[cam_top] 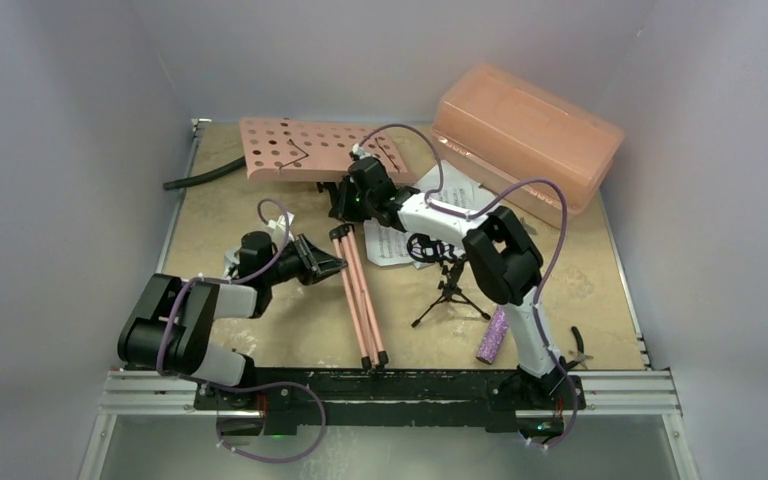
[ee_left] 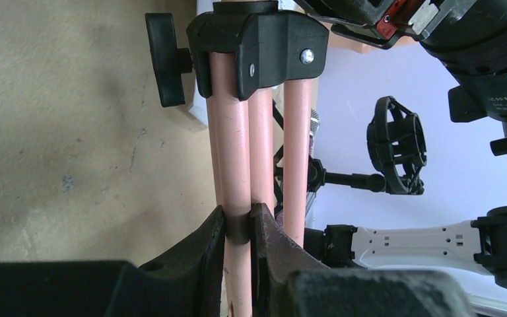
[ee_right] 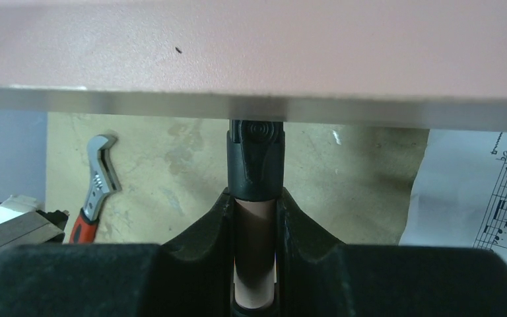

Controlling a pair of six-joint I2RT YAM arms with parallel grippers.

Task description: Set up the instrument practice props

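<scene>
While the pink music stand (cam_top: 305, 165) lay across the table (cam_top: 210, 230)
Left gripper (ee_left: 239, 221) clamped a tripod leg (ee_left: 232, 152), right gripper (ee_right: 254, 205) its post (ee_right: 254, 271).

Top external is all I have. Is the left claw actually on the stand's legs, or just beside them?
Observer: On them. In the left wrist view the left claw pinches one pink leg of the music stand, at a black band on the tube.
Operator: And the right claw?
Observer: The right claw clamps the stand's pink post just below its black collar, right under the desk plate.
Operator: Anything close to it down there?
Observer: A red-handled wrench lies on the table beyond the post, clear of the claw.
</scene>
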